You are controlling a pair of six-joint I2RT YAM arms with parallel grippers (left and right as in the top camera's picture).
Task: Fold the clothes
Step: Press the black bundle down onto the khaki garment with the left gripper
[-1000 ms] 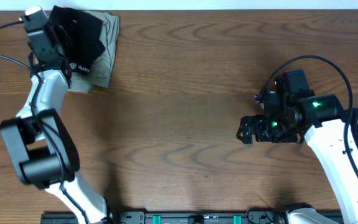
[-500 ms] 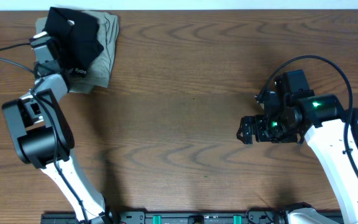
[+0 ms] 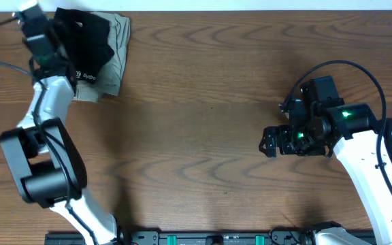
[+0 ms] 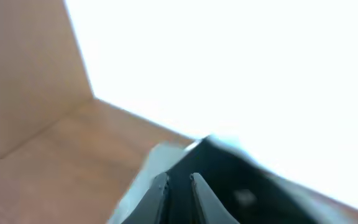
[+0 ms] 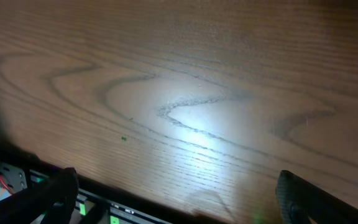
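The left arm (image 3: 45, 102) reaches up the left side of the table (image 3: 196, 102) into the far left corner. The left gripper (image 4: 178, 190) sits at the left edge of the clothes. In the blurred left wrist view its two fingers (image 4: 159, 194) stand almost together. Only a thin slit separates them, and no fabric is seen clamped in it. The black garment (image 3: 84, 37) lies just beside the gripper, close to the far edge of the table. It is bunched rather than flat. A small white mark shows on its upper part, and white printed lettering (image 3: 88, 75) shows at its lower edge. The black garment rests on top of an olive-khaki garment (image 3: 113, 58), which protrudes from beneath it on the right and lower sides. The middle of the table shows bare wood grain. At the right, well apart from the clothes, the right gripper (image 3: 266, 143) points down at the tabletop. The right wrist view shows its fingers (image 5: 55, 196) spread wide with nothing between them and only wood below. A green indicator light (image 3: 346, 114) glows on the right wrist, and a black cable (image 3: 346, 64) loops above it.
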